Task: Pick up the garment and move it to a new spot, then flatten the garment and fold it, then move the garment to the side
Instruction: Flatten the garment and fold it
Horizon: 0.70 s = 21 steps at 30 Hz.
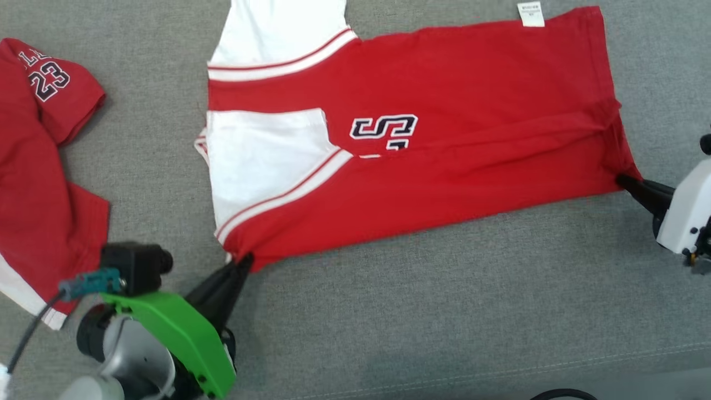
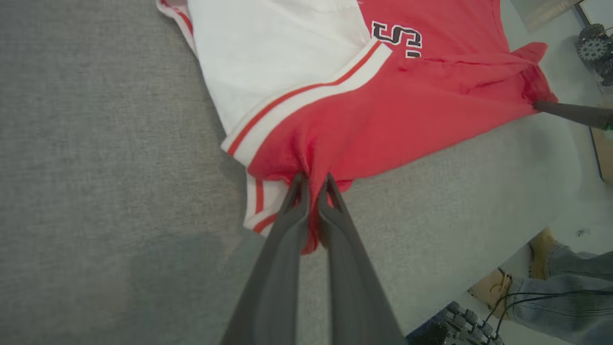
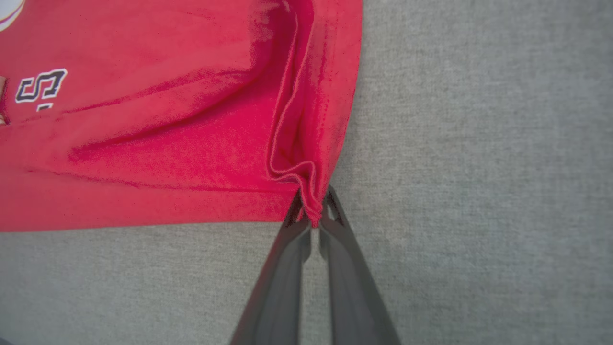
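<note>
The garment is pinched by the left gripper, lower left, and the right gripper, right edge; an even folding lift seems needed.

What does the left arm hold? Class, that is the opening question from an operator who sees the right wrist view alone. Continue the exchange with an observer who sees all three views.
Observer: The left gripper has its jaws shut on the near left corner of the red-and-white garment.
Operator: Does anything else lie on the grey surface?
Observer: A second red garment, printed 23, lies crumpled at the far left, apart from this one.
Operator: Is anyone nearby?
Observer: The left wrist view shows a person's tan shoes on the floor past the surface's edge.
</note>
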{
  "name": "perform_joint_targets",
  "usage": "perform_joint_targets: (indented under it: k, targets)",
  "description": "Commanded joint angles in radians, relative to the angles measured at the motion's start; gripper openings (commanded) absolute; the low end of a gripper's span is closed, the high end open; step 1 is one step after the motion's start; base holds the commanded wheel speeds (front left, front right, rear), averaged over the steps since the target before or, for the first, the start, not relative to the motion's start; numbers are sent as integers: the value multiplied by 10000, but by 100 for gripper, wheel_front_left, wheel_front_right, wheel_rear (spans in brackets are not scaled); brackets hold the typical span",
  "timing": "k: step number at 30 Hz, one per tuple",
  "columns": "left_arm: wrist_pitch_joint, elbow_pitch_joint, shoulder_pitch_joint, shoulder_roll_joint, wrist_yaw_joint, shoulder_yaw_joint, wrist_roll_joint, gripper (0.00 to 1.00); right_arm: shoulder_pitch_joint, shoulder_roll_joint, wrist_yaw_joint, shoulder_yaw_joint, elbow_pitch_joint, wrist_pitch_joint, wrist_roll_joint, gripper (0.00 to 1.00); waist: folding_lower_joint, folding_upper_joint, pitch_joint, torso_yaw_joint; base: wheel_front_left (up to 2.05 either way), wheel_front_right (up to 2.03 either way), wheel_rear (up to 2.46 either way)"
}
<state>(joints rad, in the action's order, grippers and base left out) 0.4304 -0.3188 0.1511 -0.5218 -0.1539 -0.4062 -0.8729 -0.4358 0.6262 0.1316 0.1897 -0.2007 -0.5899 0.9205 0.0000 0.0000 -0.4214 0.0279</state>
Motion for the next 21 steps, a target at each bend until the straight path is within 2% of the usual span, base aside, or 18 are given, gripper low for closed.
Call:
perform_joint_targets:
  k: [1, 4, 8, 9, 10, 11, 12, 14, 18, 21]
  targets:
    - [46, -379, -460, -121, -134, -118, 119, 0, 338, 167, -17, -110, 49, -109, 179, 0, 0, 0, 18, 45, 0, 0, 0]
    - [-72, -964, -1199, -200, -473, -423, 497, 0, 902, 388, -17, -273, 107, -342, 431, 0, 0, 0, -21, 52, 0, 0, 0]
    - [-321, -981, -1628, 136, -643, -741, 658, 0, 1333, 439, -25, -545, -271, -259, 188, 0, 0, 0, -115, 44, 0, 0, 0]
    - [-378, -908, -1632, 196, -664, -831, 741, 0, 1356, 426, -30, -562, -386, -209, -16, 3, 0, 0, -125, 41, 0, 0, 0]
    - [-396, -812, -1606, 209, -707, -909, 895, 8, 1391, 402, -31, -511, -468, -202, -171, 46, 0, 0, -127, 42, 0, 0, 0]
    - [-433, -741, -1568, 175, -740, -965, 1062, 46, 1398, 360, -31, -488, -537, -200, -315, 100, 0, 0, -127, 56, 0, 0, 0]
    - [-464, -698, -1539, 139, -784, -969, 1157, 100, 1383, 305, -31, -492, -572, -195, -402, 100, 0, 0, -124, 77, 0, 0, 0]
    - [-498, -739, -1551, 44, -862, -872, 1232, 100, 1364, 313, -27, -413, -362, -352, -485, 100, 0, 0, -136, 127, 0, 0, 0]
    - [-325, -1274, -1374, -571, -1060, -273, 1316, 100, 970, 903, -19, -705, 522, -328, -892, 100, 0, 0, -321, 290, 0, 0, 0]
    - [-188, -1573, -1042, -922, -1161, 233, 1230, 100, 373, 802, -11, -958, 918, -120, -1127, 100, 0, 0, -521, 436, 0, 0, 0]
